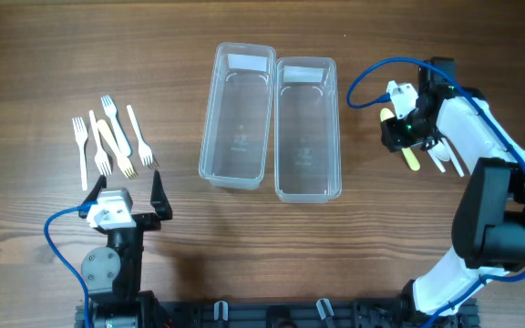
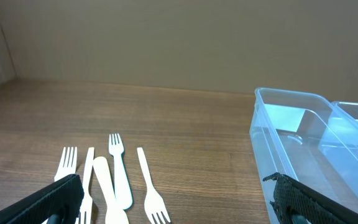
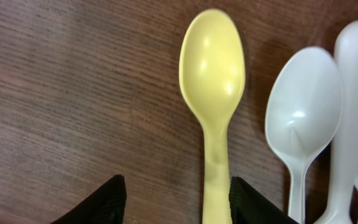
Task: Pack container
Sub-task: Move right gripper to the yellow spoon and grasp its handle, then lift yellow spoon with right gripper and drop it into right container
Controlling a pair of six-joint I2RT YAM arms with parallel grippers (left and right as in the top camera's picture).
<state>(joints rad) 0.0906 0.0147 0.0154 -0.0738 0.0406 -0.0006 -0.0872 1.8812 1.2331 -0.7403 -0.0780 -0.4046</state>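
Two clear containers (image 1: 206, 137) sit side by side in the middle of the worktop (image 1: 44, 55). The right pincer (image 3: 178, 193) is low over the spoons on the right side. Its fingers are apart, with the handle of the yellow spoon (image 3: 211, 68) between them. White spoons (image 3: 303, 118) lie just beside it. The left pincer (image 1: 128, 180) is wide apart near the forks (image 1: 108, 137), holding nothing.

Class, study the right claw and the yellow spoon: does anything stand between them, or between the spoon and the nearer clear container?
Nothing visible does. The open right claw straddles the handle of the yellow spoon. The white spoons lie on its far side, away from the nearer container; only bare table lies between.
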